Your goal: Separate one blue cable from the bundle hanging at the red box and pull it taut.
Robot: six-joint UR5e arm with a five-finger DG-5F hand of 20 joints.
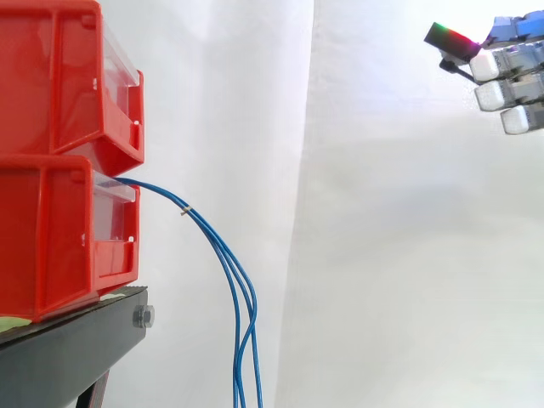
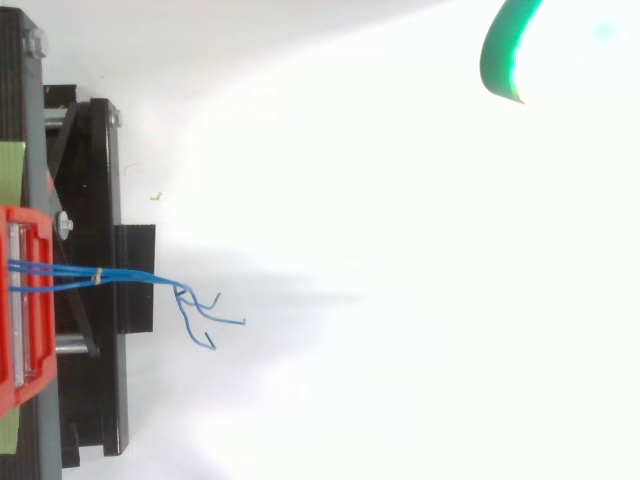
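Hand (image 1: 517,85) hovers high at the right, fingers loosely extended, holding nothing — well apart from the blue cables (image 1: 210,234), which leave the lower red bin (image 1: 51,238) at the left and hang down together

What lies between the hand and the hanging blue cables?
Nothing: in the side view the stretch from the hand, upper right, to the blue cables at the lower red bin shows bare white curtain.

No legible text or markings.
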